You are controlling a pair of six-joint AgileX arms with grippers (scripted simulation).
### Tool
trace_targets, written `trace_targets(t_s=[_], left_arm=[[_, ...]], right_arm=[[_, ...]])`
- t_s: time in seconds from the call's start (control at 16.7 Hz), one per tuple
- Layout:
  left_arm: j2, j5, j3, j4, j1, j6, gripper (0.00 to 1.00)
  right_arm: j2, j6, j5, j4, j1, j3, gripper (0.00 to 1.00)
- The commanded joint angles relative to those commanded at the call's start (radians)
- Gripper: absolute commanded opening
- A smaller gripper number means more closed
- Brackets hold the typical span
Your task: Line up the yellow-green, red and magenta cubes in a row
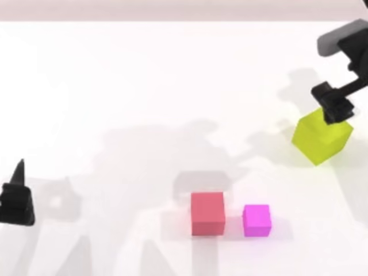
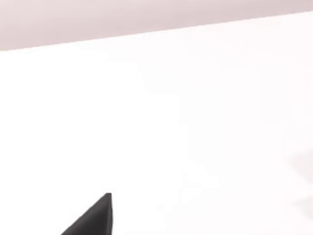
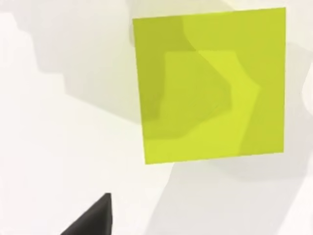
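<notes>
The yellow-green cube [image 1: 321, 138], the largest, rests on the white table at the right, turned at an angle. My right gripper [image 1: 336, 112] hangs over its far top edge, open and holding nothing. In the right wrist view the whole top face of the yellow-green cube [image 3: 210, 88] shows ahead of one dark fingertip [image 3: 100, 218], clear of it. The red cube [image 1: 207, 213] and the smaller magenta cube [image 1: 256, 220] sit side by side near the front, a narrow gap between them. My left gripper [image 1: 20, 172] is parked at the left edge, open.
The table's far edge [image 1: 184, 22] runs along the back. Bare white table lies between the yellow-green cube and the other two cubes. The left wrist view shows only table, its far edge and one fingertip [image 2: 100, 218].
</notes>
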Motion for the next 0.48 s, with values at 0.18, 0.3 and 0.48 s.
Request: trace_targets(t_s=[0.18, 0.3, 0.48], left_arm=[[-0.156, 0.005, -0.113, 0.117, 0.063, -0.062, 1.00], [-0.225, 0.008, -0.153, 0.169, 0.088, -0.089, 1.00], [-0.258, 0.010, -0.172, 0.193, 0.098, -0.102, 1.00]], right_arm=[[0.170, -0.027, -0.002, -0.095, 0.017, 0.161, 1.00], [0.240, -0.038, -0.004, -0.134, 0.024, 0.230, 1.00], [0.270, -0.044, -0.005, -0.151, 0.027, 0.259, 1.00]])
